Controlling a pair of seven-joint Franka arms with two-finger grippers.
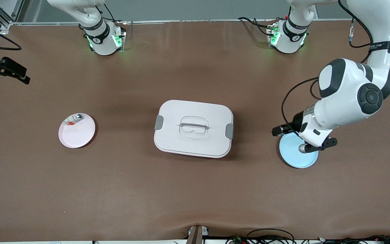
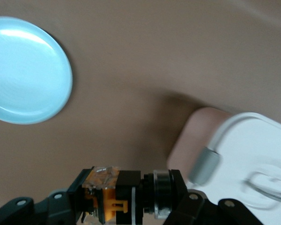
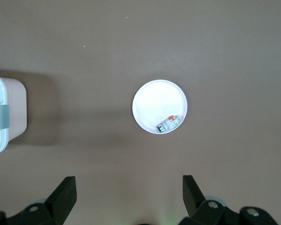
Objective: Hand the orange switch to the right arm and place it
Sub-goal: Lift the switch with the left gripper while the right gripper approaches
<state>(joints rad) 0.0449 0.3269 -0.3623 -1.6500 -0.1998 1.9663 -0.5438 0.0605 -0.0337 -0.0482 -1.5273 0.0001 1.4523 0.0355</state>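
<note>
The blue plate (image 1: 298, 155), nearest the camera at the left arm's end of the worktop (image 1: 195, 189), lies under the left claw (image 2: 126, 199), clamped on the orange switch (image 2: 117, 199) in the air. The small, rigid, light switch looks smooth and slip-prone; its exposed end suits the handover. The right claw (image 3: 126, 192) moves, fingers apart, high up and off to the side of the pink plate (image 1: 77, 130) beside the lidded white box (image 1: 193, 128).
</note>
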